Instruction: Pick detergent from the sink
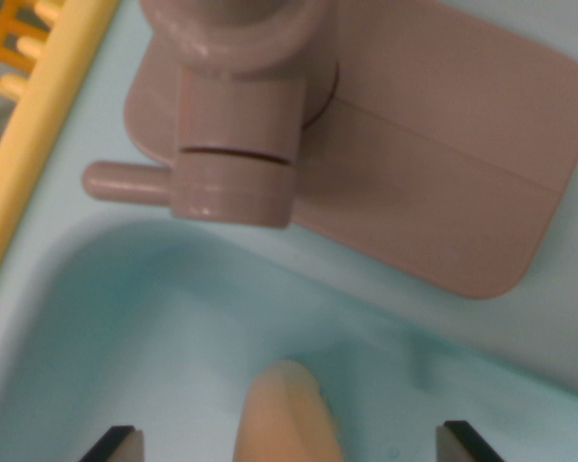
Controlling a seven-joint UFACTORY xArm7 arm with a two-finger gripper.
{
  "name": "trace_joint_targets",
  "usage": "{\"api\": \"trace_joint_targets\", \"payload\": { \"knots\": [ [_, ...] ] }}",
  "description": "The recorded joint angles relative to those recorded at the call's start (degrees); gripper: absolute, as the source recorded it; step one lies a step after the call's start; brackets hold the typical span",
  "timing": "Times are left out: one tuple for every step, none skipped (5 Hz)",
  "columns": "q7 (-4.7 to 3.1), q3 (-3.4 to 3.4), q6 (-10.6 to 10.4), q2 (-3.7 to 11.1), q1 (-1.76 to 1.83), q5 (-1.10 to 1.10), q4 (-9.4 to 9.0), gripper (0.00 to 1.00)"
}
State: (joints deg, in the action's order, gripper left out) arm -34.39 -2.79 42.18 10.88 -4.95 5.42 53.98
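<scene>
Claw (287, 445) spread wide, dark fingertips (116, 445) at the bottom corners, nothing pinched. Peach-orange rounded plastic detergent bottle (287, 419) between them, inside pale blue plastic sink (173, 308). Mauve plastic faucet (236, 135) above the basin.

A pale blue bench (559, 327) fills the view under soft, even light. A mauve faucet (236, 144) stands on its plate (462, 164); a yellow rack (48, 106) borders the wrist view's left.
</scene>
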Motion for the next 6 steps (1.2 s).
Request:
{"api": "trace_joint_targets", "payload": {
  "knots": [
    [0.0, 0.0, 0.0, 0.0, 0.0, 0.0, 0.0, 0.0],
    [-0.04, 0.0, -0.1, 0.01, 0.0, 0.01, -0.05, 0.0],
    [-0.04, 0.0, -0.1, 0.01, 0.0, 0.01, -0.05, 0.0],
    [-0.04, 0.0, -0.1, 0.01, 0.0, 0.01, -0.05, 0.0],
    [-0.04, 0.0, -0.1, 0.01, 0.0, 0.01, -0.05, 0.0],
    [-0.04, 0.0, -0.1, 0.01, 0.0, 0.01, -0.05, 1.0]
  ]
}}
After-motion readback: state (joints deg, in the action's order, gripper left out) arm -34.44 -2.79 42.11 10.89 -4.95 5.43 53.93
